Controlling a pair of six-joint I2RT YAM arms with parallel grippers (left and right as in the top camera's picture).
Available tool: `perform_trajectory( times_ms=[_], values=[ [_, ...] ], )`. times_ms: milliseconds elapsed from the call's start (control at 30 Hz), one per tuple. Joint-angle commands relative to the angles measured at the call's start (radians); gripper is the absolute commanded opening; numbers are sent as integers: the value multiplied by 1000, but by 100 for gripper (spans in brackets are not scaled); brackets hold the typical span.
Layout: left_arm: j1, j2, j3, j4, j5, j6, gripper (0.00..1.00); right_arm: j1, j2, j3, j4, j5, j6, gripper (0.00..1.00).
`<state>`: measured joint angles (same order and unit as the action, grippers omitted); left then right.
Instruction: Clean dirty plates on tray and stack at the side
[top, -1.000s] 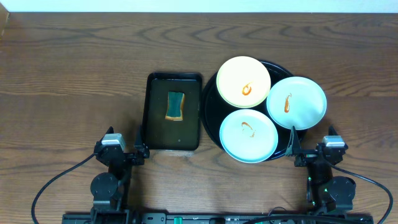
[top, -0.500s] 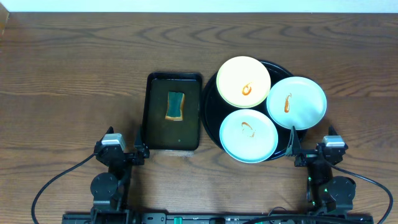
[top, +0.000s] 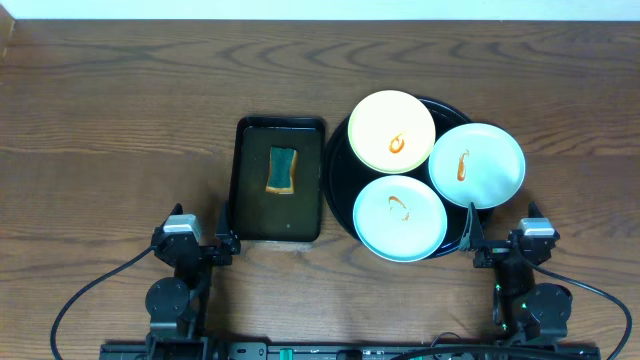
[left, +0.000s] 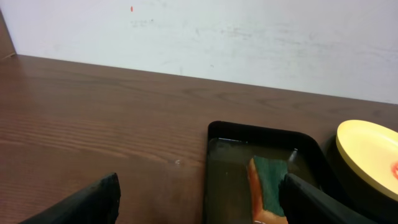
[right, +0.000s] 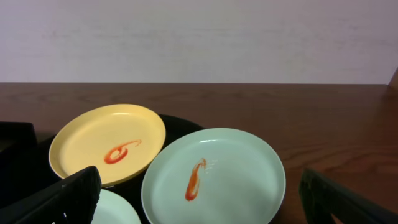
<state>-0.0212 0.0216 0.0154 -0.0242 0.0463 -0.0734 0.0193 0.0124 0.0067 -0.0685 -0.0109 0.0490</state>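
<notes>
Three plates lie on the round black tray (top: 337, 190): a pale yellow plate (top: 391, 131) at the back, a pale blue-white plate (top: 477, 165) at the right, and another pale blue-white plate (top: 401, 216) at the front. Each has an orange sauce smear at centre. In the right wrist view the yellow plate (right: 107, 144) and the right blue-white plate (right: 214, 176) show ahead of my open, empty right gripper (right: 202, 205). My left gripper (left: 199, 202) is open and empty, near the table's front edge. In the overhead view both arms rest at the front edge: left arm (top: 180, 245), right arm (top: 525, 245).
A smaller rectangular black tray (top: 281, 181) stands left of the round tray, holding a green and orange sponge (top: 282, 170) in shallow liquid. The sponge (left: 268, 186) shows in the left wrist view. Bare wooden table (top: 110, 130) lies to the left and behind.
</notes>
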Motion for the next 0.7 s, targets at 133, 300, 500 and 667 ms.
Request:
perform_trajectory(
  times_ms=[133, 300, 500, 667],
  values=[
    [5, 2, -11, -43, -10, 13, 82, 12, -4, -1, -4, -5, 17, 99],
    [5, 2, -11, -44, -10, 13, 82, 12, -4, -1, -6, -5, 17, 99],
    [5, 2, -11, -44, -9, 9, 83, 12, -4, -1, -6, -3, 18, 99],
    [5, 2, -5, -49, -9, 9, 82, 12, -4, -1, -4, -1, 17, 99]
  ],
)
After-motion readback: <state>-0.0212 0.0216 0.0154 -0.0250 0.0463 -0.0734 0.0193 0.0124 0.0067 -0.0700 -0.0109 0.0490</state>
